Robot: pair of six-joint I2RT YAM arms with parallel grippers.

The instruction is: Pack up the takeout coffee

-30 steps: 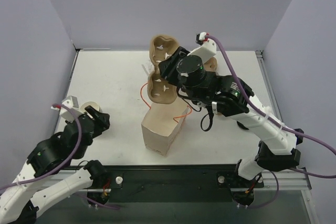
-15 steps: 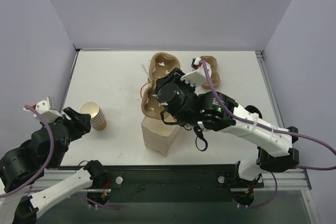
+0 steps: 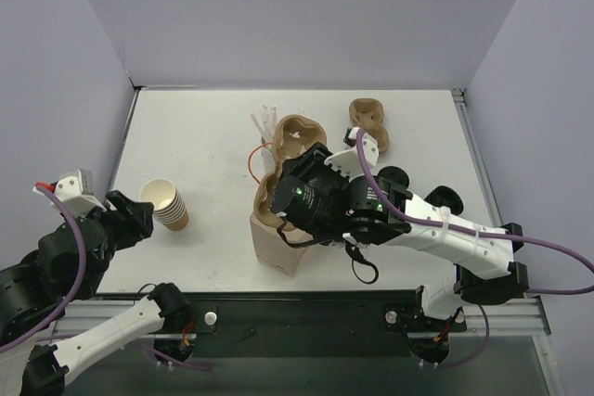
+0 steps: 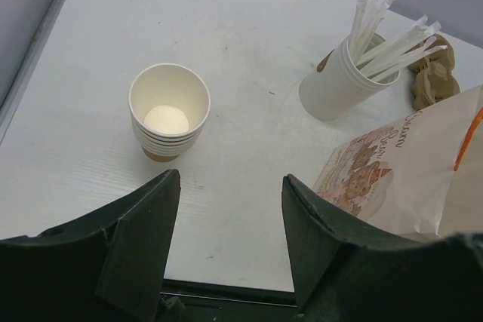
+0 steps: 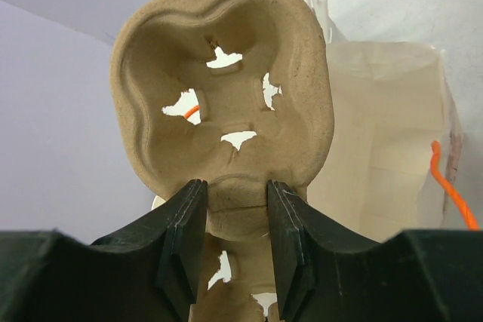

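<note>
The takeout coffee is out of view in every frame. My right gripper (image 5: 236, 186) is shut on the narrow waist of a brown moulded-pulp cup carrier (image 5: 226, 58), held tilted over the open paper bag (image 5: 385, 133). From above, the carrier (image 3: 290, 141) sticks out past the right wrist, its lower end at the bag's (image 3: 283, 243) mouth. My left gripper (image 4: 230, 186) hangs open and empty above the table, a little short of a stack of lidless paper cups (image 4: 169, 111). In the top view that gripper (image 3: 139, 215) sits just left of the cup stack (image 3: 165, 203).
A white cup of wrapped straws (image 4: 339, 84) stands beyond the bag (image 4: 407, 179), with more pulp carriers (image 3: 368, 122) at the back right. The bag has an orange cord handle (image 5: 449, 186). The table's left rail runs close to the left arm.
The right arm has swung the carrier towards me and down onto the bag's mouth. The left gripper has drawn back from the cup stack, which now stands free.
</note>
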